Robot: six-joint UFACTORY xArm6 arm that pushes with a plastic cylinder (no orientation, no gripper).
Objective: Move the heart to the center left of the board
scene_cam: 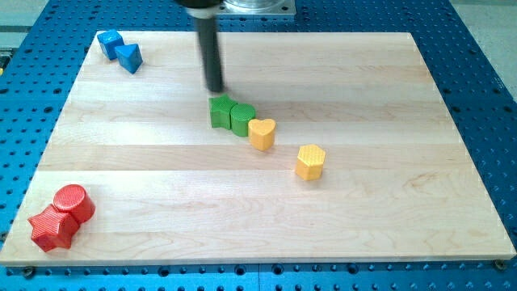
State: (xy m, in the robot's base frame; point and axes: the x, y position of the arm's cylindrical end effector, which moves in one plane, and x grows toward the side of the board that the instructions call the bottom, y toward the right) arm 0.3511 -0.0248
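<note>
The yellow heart [262, 132] lies near the middle of the wooden board [161, 162], touching the right side of a green round block [241, 118]. A second green block [220, 111] sits against that one on its left. My tip [215, 89] is just above the left green block toward the view's top, a short way up and left of the heart, not touching it. A yellow hexagon [310, 162] lies apart, lower right of the heart.
A blue cube [110, 43] and a blue triangle [129, 57] sit together at the board's top left corner. A red cylinder [73, 201] and a red star [51, 229] sit together at the bottom left corner.
</note>
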